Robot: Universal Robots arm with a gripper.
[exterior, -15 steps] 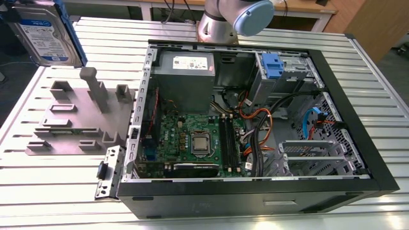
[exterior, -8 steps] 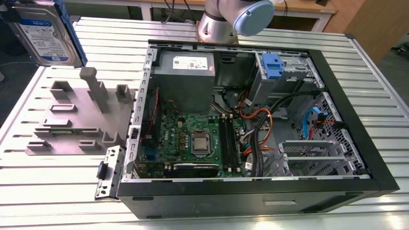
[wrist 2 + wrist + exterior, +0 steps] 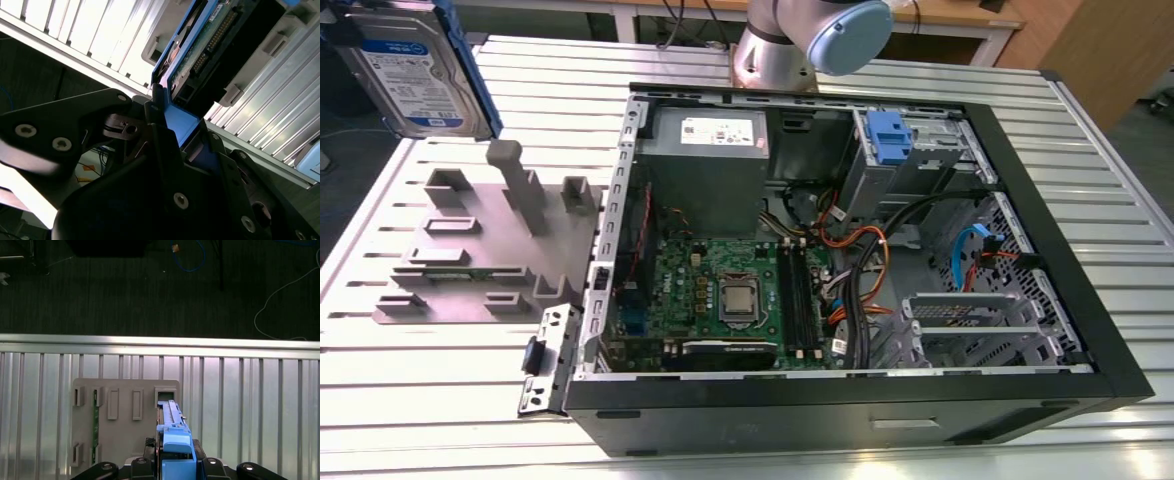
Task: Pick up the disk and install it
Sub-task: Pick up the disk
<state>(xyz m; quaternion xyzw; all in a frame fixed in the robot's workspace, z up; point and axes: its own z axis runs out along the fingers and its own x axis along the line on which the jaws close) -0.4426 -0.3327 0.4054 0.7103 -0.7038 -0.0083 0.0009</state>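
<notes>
The gripper (image 3: 172, 130) is squeezed shut on the disk (image 3: 210, 45). In the second wrist view its black fingers (image 3: 156, 102) press on the blue rail at one end of the disk. In the first wrist view the gripper (image 3: 176, 465) has that same blue end sitting tight in the middle.

The disk (image 3: 420, 70) is up in the air at the exterior view's left, near the top. It hangs over the far end of the grey holder plate (image 3: 467, 250) and does not touch it. In the first wrist view the disk (image 3: 172, 425) points down at one slot of the holder plate (image 3: 125, 415).

To do this step well, I think the arm should hold tight and go slow. The disk is flat and hard, and the gripper only has one end (the blue rail), so a quick swing could make it tip. It should stay straight and high, above the tall posts on the plate.

The open computer case (image 3: 1067, 250) lies well apart from the disk, toward the exterior view's right. Inside it are a blue clip (image 3: 887, 135) at the far end, a grey power box (image 3: 707, 130), and many wires (image 3: 854, 250). All of it rests on a table (image 3: 427, 400) of metal strips.

The disk has a white and blue label, but I cannot make out its words. The grey power box has a white sticker, and I cannot read that either.
</notes>
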